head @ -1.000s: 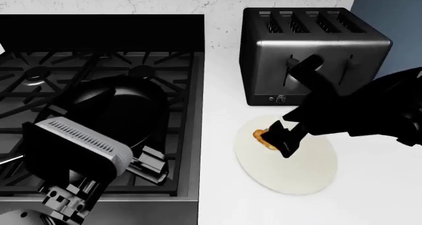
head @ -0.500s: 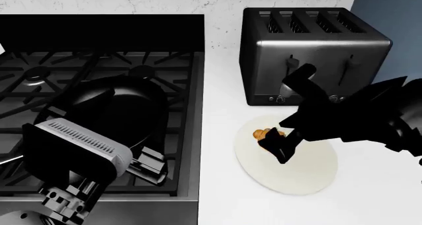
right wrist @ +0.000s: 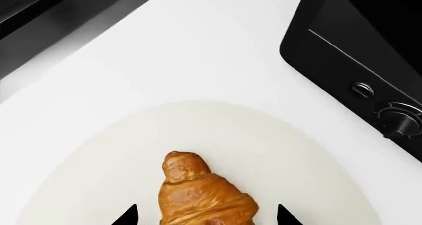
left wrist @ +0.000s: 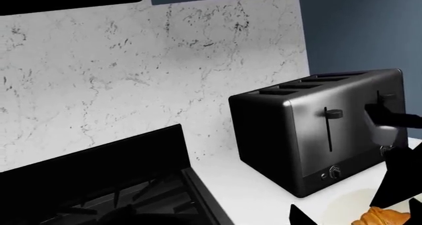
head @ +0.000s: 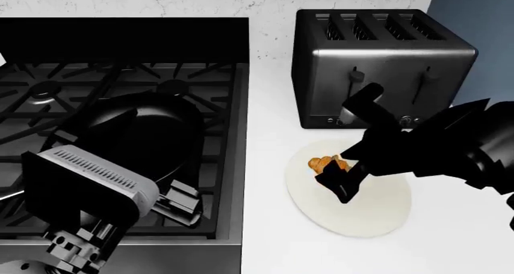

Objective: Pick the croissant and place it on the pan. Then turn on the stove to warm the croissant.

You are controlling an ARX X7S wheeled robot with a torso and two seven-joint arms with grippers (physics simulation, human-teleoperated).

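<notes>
A kitchen: gas stove (head: pixel 120 135), toaster (head: pixel 377 63), white counter (head: pixel 265 238), marble backsplash (left wrist: pixel 132 76).

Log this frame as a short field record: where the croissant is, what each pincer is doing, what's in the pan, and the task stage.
croissant: lying on the white plate, in front of the toaster
right pincer: open, fingertips on either side of the croissant, not closed on it
left pincer: open and empty, by the pan; left arm sits over the stove front
pan: on the stove grates, nothing in it
stage: croissant not yet picked up

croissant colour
Golden-brown croissant, ridged and flaky; clearest in the right wrist view.
</notes>
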